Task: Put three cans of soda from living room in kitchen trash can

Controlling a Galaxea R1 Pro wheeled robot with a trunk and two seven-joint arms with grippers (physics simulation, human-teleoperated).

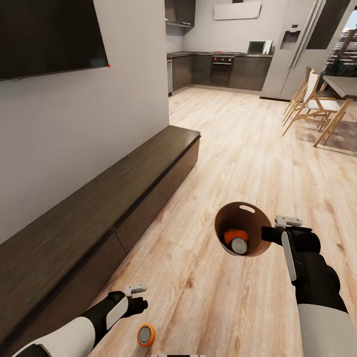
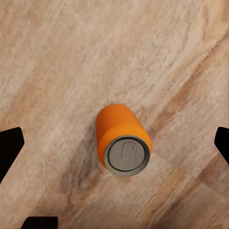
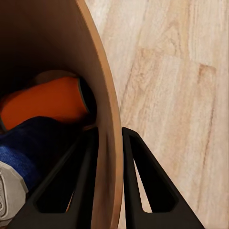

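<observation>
the right gripper (image 3: 110,167) pinches the wall of the trash can (image 1: 225,218), one finger inside and one outside, carrying it above the wooden floor (image 1: 238,144) off the end of the long dark bench (image 1: 99,208). an orange can (image 3: 47,102) and a dark blue can (image 3: 24,152) lie inside it. the third orange can (image 2: 123,140) stands on the floor near the bench, under the left gripper (image 2: 114,143), whose jaws are spread wide around it, not touching.

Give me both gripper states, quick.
Left gripper: open, above an orange can standing on the floor.
Right gripper: shut on the bin wall.
</observation>
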